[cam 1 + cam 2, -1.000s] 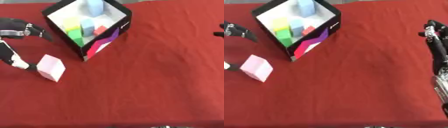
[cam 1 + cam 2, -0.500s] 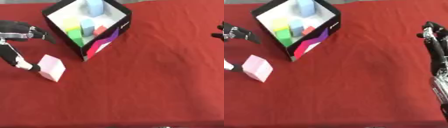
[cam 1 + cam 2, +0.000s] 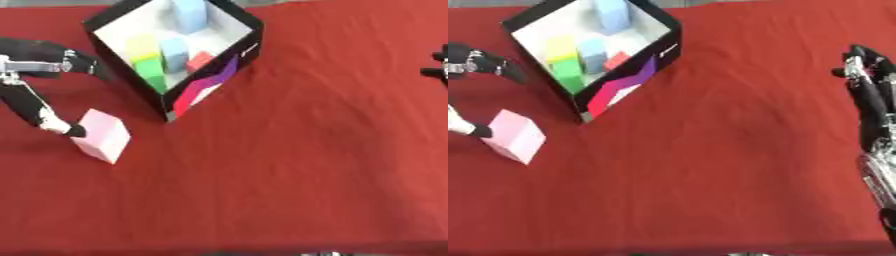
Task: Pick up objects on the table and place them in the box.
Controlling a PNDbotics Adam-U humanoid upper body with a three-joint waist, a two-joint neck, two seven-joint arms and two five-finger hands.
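A pale pink block [image 3: 102, 135] lies on the red cloth, left of the box's near corner. My left hand [image 3: 39, 75] comes in from the left edge, spread wide: one digit tip [image 3: 63, 127] touches the block's left edge, the other digits [image 3: 83, 62] reach toward the box's left wall, well above the block. The black box [image 3: 229, 65] with a white inside stands at top centre and holds green, yellow, light blue and red blocks. Along the right edge in the right eye view my right hand [image 3: 870, 95] is held with bent fingers, holding nothing.
A red cloth [image 3: 289, 170] covers the whole table. The box's near wall bears magenta, purple and white shapes [image 3: 203, 89]. Nothing else lies on the cloth between the box and my right hand.
My left hand has shifted slightly right and closer to the pink block, its lower digit now touching the block's left edge. The block has not moved; the right hand has shifted slightly left and down in the picture.
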